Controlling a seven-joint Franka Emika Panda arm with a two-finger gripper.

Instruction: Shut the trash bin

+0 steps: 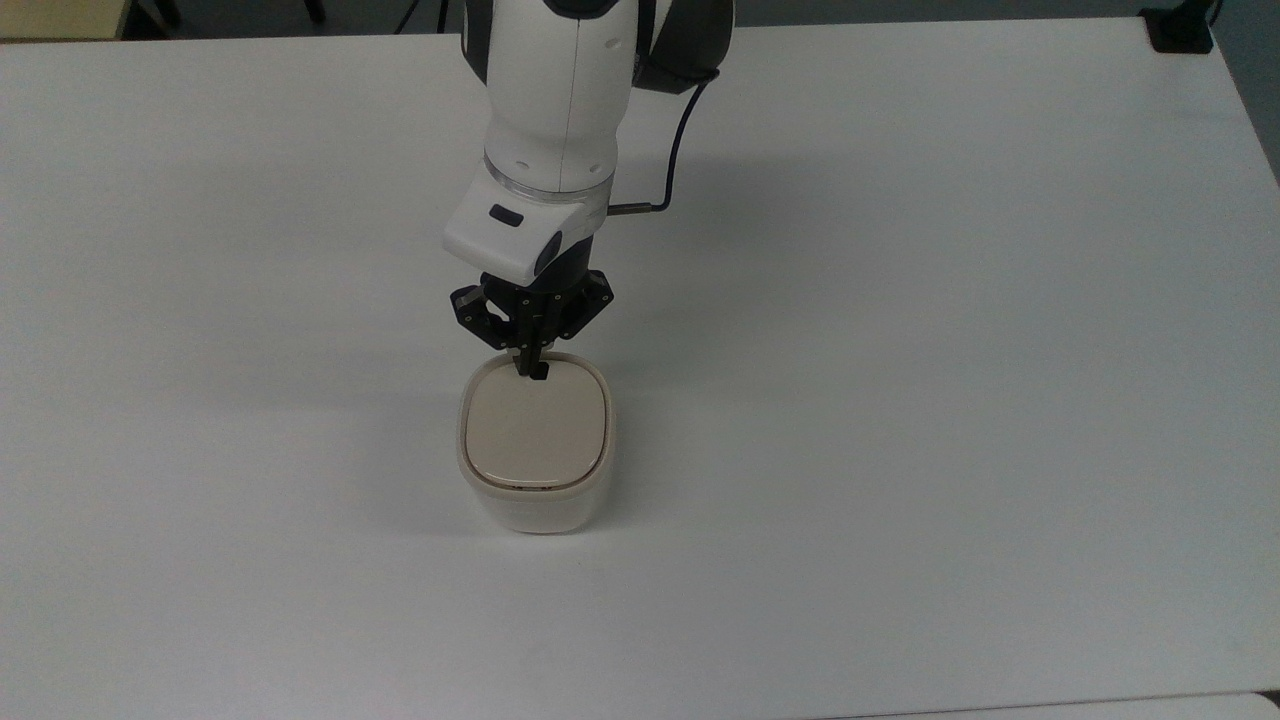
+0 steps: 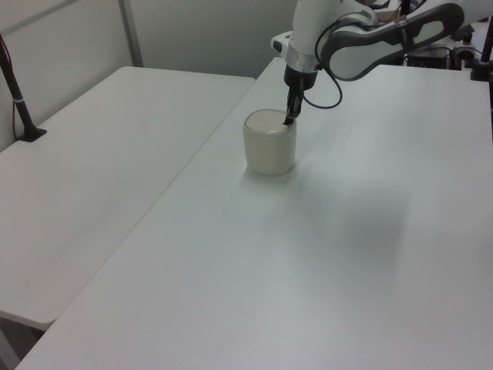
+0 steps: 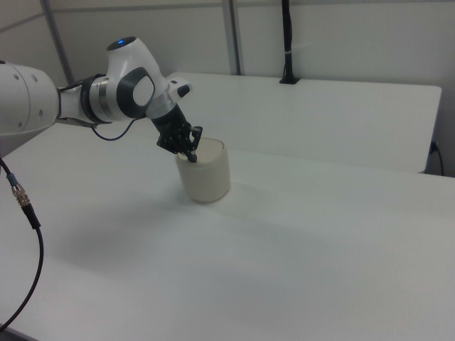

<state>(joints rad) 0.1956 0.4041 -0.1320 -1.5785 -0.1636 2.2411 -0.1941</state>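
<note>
The trash bin [image 1: 535, 500] [image 2: 269, 150] [image 3: 205, 177] is a small cream-white tub standing upright on the white table, just below the middle of the top view. Its beige lid [image 1: 535, 430] lies flat inside the rim. My gripper [image 1: 533, 370] [image 2: 288, 119] [image 3: 190, 154] is shut with nothing between the fingers. Its black fingertips rest on the lid's far edge in the top view, at the side nearest the arm.
The white table [image 1: 950, 350] spreads wide around the bin on all sides. A second white table [image 2: 100, 169] stands alongside at the left view's left. A black post base [image 1: 1180, 30] sits at the top view's far right corner.
</note>
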